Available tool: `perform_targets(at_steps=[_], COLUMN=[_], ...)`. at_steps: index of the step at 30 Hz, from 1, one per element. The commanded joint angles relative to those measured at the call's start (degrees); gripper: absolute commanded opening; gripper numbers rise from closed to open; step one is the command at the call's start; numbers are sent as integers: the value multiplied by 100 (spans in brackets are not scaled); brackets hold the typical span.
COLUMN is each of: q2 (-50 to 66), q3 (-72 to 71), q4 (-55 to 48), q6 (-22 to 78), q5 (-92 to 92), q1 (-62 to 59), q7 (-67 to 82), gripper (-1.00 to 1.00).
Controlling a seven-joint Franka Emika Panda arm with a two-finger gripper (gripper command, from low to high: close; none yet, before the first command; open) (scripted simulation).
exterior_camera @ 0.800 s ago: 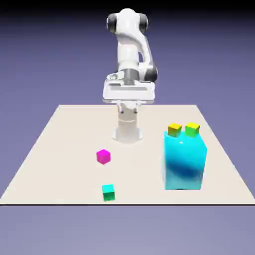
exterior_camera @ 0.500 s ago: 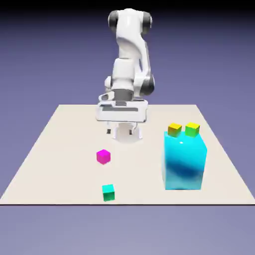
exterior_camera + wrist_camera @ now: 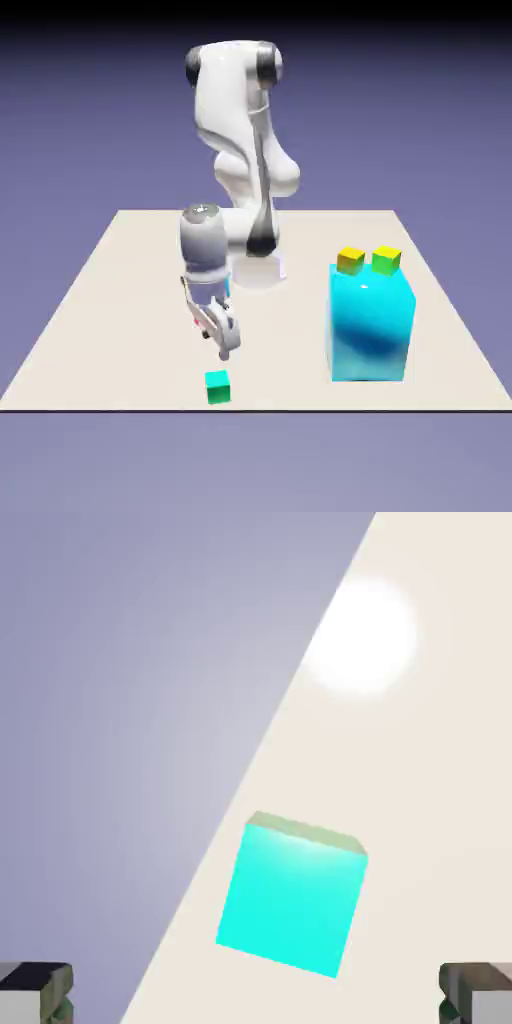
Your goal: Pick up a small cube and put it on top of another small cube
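The small teal cube rests on the table near its front edge. My gripper hangs tilted just above and behind it, with the jaws open and nothing between them. In the hand view the teal cube shows large, ahead of the gripper and between the two grey fingertips, apart from both. The other small cube, the magenta one, is hidden behind my hand in the exterior view and does not show in the hand view.
A big cyan block stands at the exterior view's right, with a yellow cube and a lime-green cube on top. The table's front edge runs close to the teal cube.
The arm has swung down and forward from above its base. The hand now hangs low over the teal cube and covers the magenta cube. No cube has moved.
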State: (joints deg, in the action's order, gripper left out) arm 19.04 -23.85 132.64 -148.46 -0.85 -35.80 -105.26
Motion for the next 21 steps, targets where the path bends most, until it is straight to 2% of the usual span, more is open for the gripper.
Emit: perform_targets(at_steps=[1, 7, 8, 15, 21], q2=[205, 1306, 1306, 344, -901], q3=[-95, 299, 299, -159, 929], q4=[-113, -320, -320, -189, 947], q6=[101, -659, -659, 170, 350], q5=[-3, -402, -402, -6, -77], q1=[-145, 208, 208, -243, 306], q7=[-250, -665, -665, -418, 795], gripper=[0, 0, -100, -100, -100])
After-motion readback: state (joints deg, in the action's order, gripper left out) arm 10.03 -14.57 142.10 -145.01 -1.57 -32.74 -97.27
